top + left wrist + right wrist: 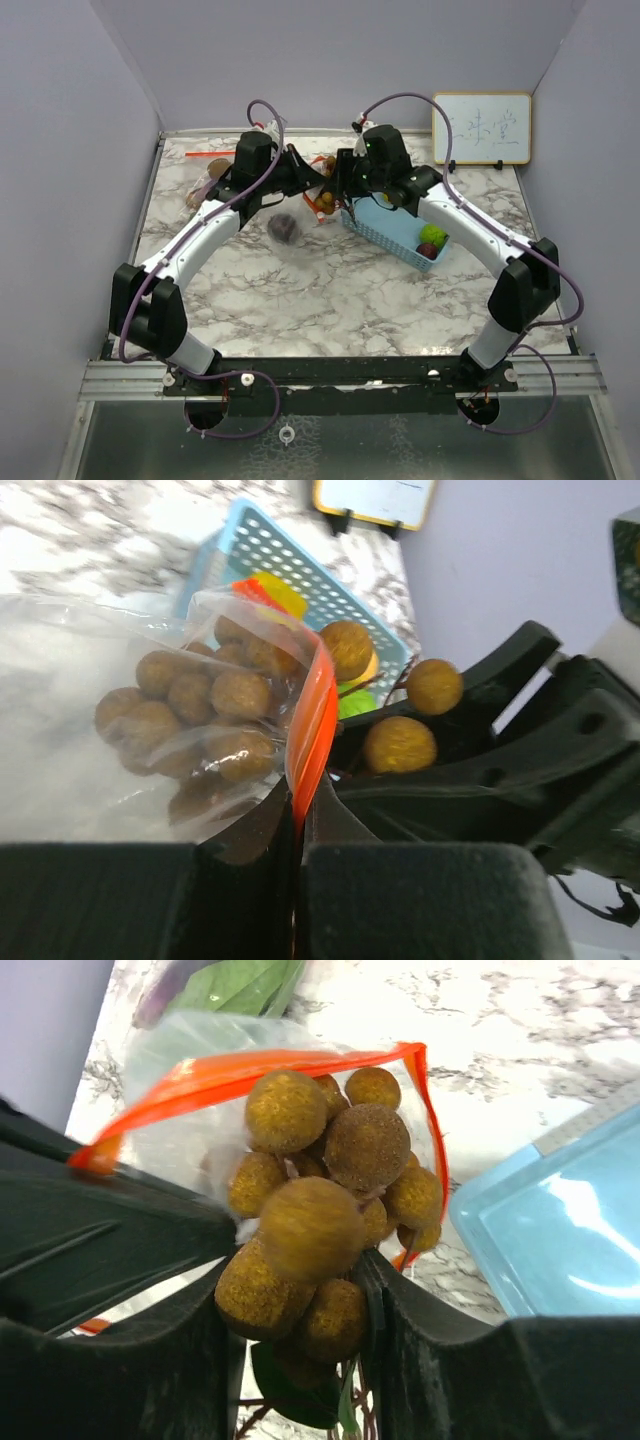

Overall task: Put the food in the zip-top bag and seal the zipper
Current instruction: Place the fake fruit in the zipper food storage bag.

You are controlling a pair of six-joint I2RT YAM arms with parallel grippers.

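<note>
The left hand (300,825) pinches the orange zipper rim (312,720) of the zip-top bag (90,770), holding its mouth open. This lets the right hand (300,1300), clamped on the brown grape bunch (365,1145), feed it in, and the bunch is partly inside. The blue mesh basket (560,1230) crowds the right side, while the counter (330,290) toward the bases offers withdrawal room.

zip-top bag (175,1130): clear glossy plastic | brown grape bunch (320,1180): matt, rough

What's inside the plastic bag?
Brown grapes, partly in the bag; the rest stick out, held in the right gripper. The clear plastic shows nothing else inside.
</note>
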